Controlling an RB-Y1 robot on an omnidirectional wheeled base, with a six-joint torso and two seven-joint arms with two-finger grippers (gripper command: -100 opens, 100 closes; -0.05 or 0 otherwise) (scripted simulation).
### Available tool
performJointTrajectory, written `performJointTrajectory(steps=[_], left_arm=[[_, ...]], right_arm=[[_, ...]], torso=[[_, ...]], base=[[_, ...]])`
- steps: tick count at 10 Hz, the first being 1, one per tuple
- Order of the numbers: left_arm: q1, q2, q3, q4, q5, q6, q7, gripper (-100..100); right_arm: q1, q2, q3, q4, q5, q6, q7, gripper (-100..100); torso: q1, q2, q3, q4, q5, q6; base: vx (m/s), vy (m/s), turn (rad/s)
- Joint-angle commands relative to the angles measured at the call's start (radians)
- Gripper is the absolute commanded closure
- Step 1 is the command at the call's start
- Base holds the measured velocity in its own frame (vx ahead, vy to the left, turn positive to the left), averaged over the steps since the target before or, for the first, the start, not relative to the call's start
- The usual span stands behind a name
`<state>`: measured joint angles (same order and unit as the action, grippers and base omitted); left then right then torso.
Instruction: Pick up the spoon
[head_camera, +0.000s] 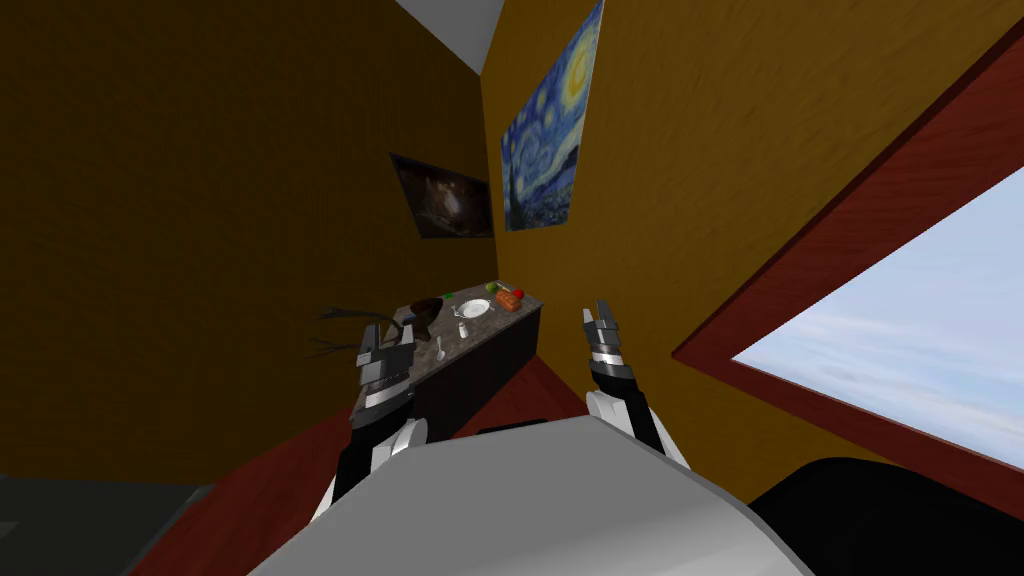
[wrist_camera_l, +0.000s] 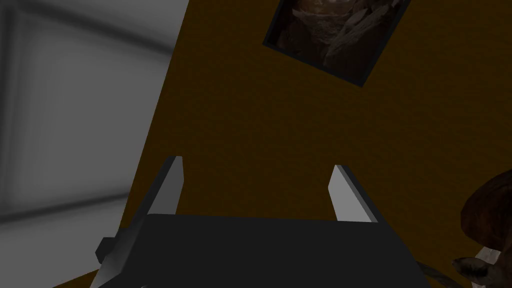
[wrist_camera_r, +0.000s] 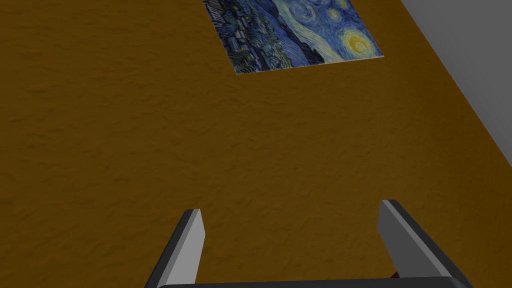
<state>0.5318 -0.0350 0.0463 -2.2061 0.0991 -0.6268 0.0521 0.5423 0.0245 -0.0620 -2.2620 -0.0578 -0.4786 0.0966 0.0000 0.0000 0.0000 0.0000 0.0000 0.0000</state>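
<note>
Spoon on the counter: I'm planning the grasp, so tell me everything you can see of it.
The small light grey spoon lies flat on the dark speckled countertop, toward its near end and apart from the round white plate farther back. Its material is unclear, and bowl and handle are too small to tell apart. Only the counter touches it. The open left end effector is still well short of it, not holding it.

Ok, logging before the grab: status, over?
Left gripper open, right gripper open, both empty. Spoon lying on dark counter, ungrasped. Brown object just beyond it, well beyond left gripper.
</note>
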Motion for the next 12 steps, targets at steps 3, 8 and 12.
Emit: performJointTrajectory(steps=[3,8,12], left_arm=[[0.014,0.100,0.017,-0.007,0.014,0.046,0.043,-100],[0.061,0.210,0.075,-0.032,0.059,0.194,0.176,-100],[0.088,0.239,0.107,-0.046,0.085,0.287,0.270,-100]], right_arm=[[0.000,0.000,0.000,0.000,0.000,0.000,0.000,0],[0.000,0.000,0.000,0.000,0.000,0.000,0.000,0],[0.000,0.000,0.000,0.000,0.000,0.000,0.000,0]], torso=[[0.000,0.000,0.000,0.000,0.000,0.000],[0.000,-0.001,-0.001,0.000,0.000,0.000],[0.000,-0.001,-0.001,0.000,0.000,0.000]], base=[[0.009,-0.001,-0.055],[0.020,0.000,-0.116],[0.018,0.001,-0.093]])
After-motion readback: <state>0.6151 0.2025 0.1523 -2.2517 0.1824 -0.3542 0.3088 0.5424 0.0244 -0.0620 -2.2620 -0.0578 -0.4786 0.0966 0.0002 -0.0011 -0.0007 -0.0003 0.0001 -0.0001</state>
